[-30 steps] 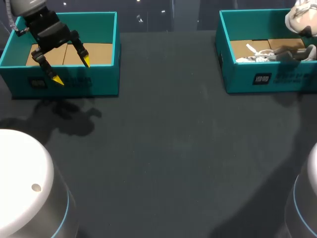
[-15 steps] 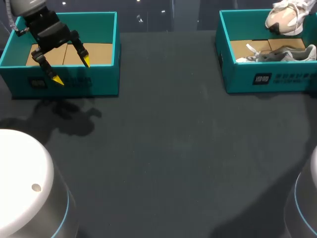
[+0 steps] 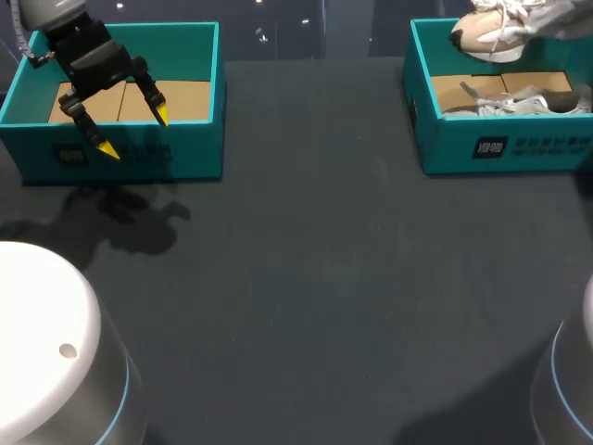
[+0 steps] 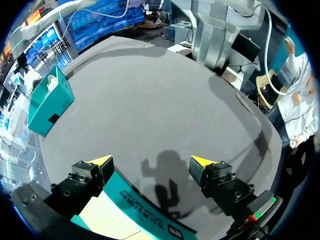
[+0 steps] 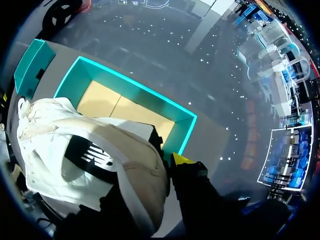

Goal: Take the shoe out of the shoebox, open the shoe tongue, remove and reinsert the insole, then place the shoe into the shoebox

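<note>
A white and beige shoe [image 3: 488, 32] hangs in the air above the back left of the right teal shoebox [image 3: 500, 148]. In the right wrist view my right gripper [image 5: 167, 167] is shut on the heel end of this shoe [image 5: 90, 155], with one yellow fingertip [image 5: 182, 160] showing beside it and the other hidden. The shoebox [image 5: 185, 127] lies below it. A second, grey-white shoe [image 3: 519, 100] lies inside the box. My left gripper [image 3: 134, 131] hangs open over the front wall of the left teal box [image 3: 185, 153], with nothing between its fingers [image 4: 100, 161].
The left teal box [image 4: 145, 202] has a bare cardboard floor. The dark table [image 3: 315, 278] stretches between the two boxes. The right shoebox [image 4: 50, 102] shows far across the table in the left wrist view.
The held shoe has moved leftward above the right shoebox, carried by my right gripper. The left arm has stayed where it was.
</note>
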